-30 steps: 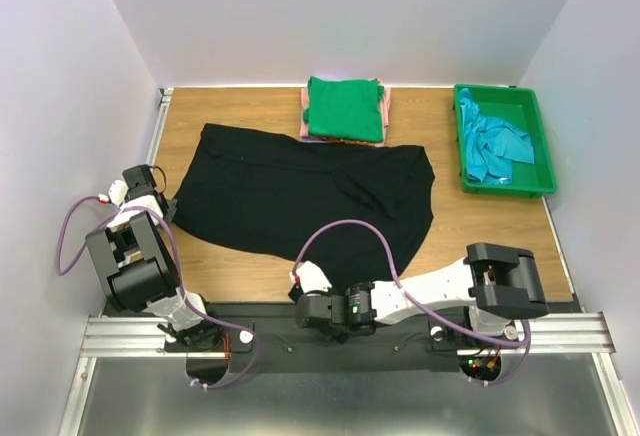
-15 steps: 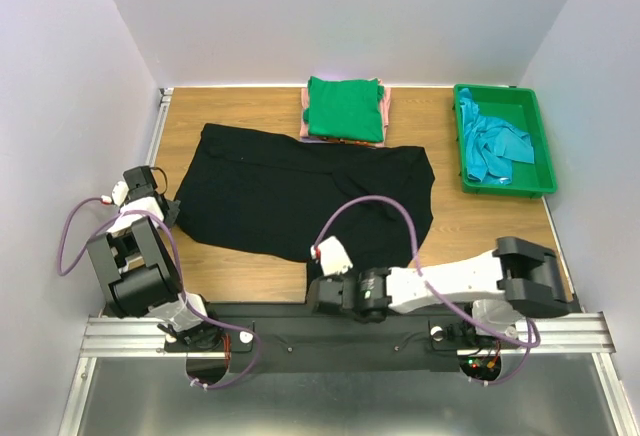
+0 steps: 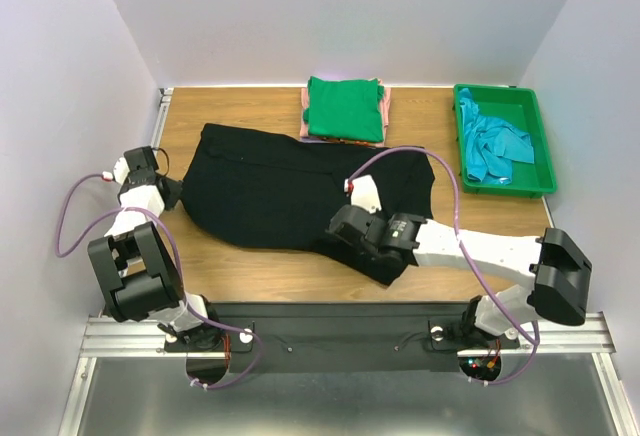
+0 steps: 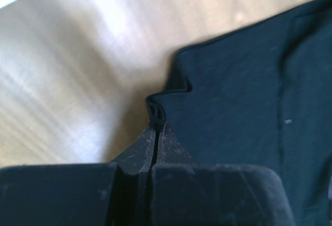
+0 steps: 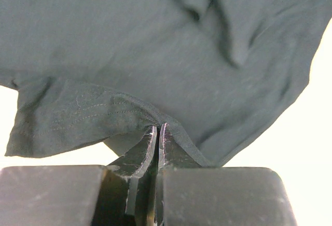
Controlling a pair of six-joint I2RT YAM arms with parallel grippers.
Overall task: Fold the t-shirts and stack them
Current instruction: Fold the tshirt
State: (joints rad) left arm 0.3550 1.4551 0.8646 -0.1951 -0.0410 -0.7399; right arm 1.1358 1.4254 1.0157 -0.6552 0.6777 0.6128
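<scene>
Here, your wooden tabletop (image 3: 250,271) carries a large black t-shirt (image 3: 270,191) spread across its middle. A green tray (image 3: 510,192) sits at the far right. A folded green t-shirt (image 3: 346,108) tops a stack (image 3: 304,116) at the far edge, just beside the black one. A crumpled teal t-shirt (image 3: 495,146) lies in the tray. Your left end effector (image 4: 157,125) is clamped on the black shirt's left edge, and your right end effector (image 5: 157,128) is pinched shut on its near hem.
</scene>
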